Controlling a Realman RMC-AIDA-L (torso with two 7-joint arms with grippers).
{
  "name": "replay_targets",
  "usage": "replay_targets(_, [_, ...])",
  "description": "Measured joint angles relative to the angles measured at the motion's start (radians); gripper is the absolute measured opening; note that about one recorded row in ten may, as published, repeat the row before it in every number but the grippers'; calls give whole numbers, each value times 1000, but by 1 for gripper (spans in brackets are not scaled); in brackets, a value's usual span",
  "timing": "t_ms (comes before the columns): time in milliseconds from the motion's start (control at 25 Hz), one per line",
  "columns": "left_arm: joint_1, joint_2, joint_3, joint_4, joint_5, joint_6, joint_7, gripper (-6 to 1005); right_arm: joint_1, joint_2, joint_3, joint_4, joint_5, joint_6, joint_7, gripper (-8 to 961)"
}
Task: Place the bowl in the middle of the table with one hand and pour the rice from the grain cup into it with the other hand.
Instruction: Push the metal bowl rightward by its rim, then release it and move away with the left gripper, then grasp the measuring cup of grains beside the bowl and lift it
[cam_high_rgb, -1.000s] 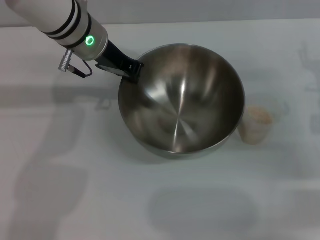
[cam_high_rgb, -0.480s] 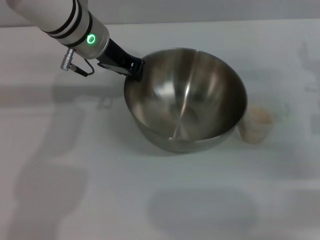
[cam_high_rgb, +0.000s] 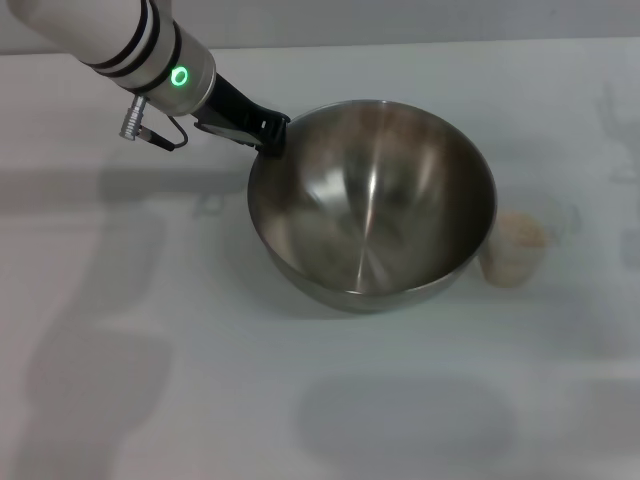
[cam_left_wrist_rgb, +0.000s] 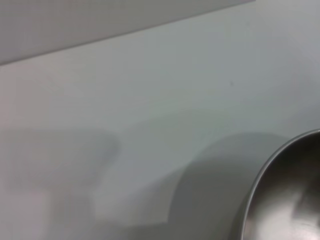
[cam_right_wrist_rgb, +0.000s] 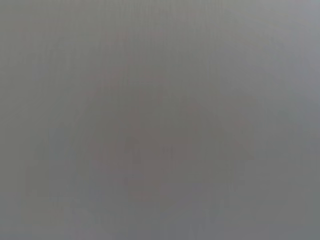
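The large steel bowl sits near the middle of the white table. My left gripper is shut on the bowl's far-left rim, its arm reaching in from the upper left. Touching or nearly touching the bowl's right side stands the small translucent grain cup, with pale rice inside it. In the left wrist view only a curved piece of the bowl's rim shows over the tabletop. My right gripper appears in no view, and the right wrist view is a blank grey.
Soft shadows lie on the table to the left of the bowl and in front of it. The table's far edge runs along the top of the head view, with a grey wall behind it.
The left gripper has shifted the bowl slightly to the right; it is still tilted. The grain cup has stayed where it was.
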Motion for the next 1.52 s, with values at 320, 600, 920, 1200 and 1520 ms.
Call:
replay_targets(320, [71,0,4,-130,-13,79,3,87,-1,0,0,-1,-1,0,0,726])
replay_targets(600, [215,1,76,-285,-122,329,17,87,-1,0,2,-2,-2,0,0,726])
replay_targets(920, [452,0,304,-390,-380,925,206,87,-3,0,4,-2,-2,7,0,725])
replay_targets(1200, [552,1,649,-250,-381,1734,212,88,0,-3,6,-2,0,14,0,726])
replay_targets(1520, [552,1,786,44,-178,2336,-151,88,3,-4,7,-4,6,14,0,725])
